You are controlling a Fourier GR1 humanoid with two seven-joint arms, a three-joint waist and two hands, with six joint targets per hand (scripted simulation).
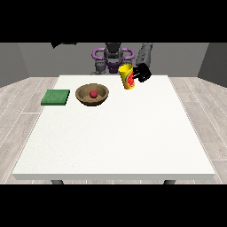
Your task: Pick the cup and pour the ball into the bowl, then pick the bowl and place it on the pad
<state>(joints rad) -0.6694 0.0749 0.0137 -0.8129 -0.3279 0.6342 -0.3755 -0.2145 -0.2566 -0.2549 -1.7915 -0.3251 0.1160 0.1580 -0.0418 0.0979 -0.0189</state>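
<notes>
- You see the yellow cup [127,76] with a red mark on its side, near the far edge of the white table [115,146], tilted slightly toward the view's left.
- The hand at the view's right [142,73] sits against the cup's right side; its fingers look wrapped on the cup.
- Whether the cup's base touches the table, you cannot tell.
- The red ball [93,94] lies inside the brown bowl [91,100], near its middle.
- The bowl stands on the table to the left of the cup, apart from it.
- The green pad [56,97] lies flat near the table's left edge, just beside the bowl and not touching it.
- You see 2 hands; the other arm's hand shows only in part, at the view's top edge.
</notes>
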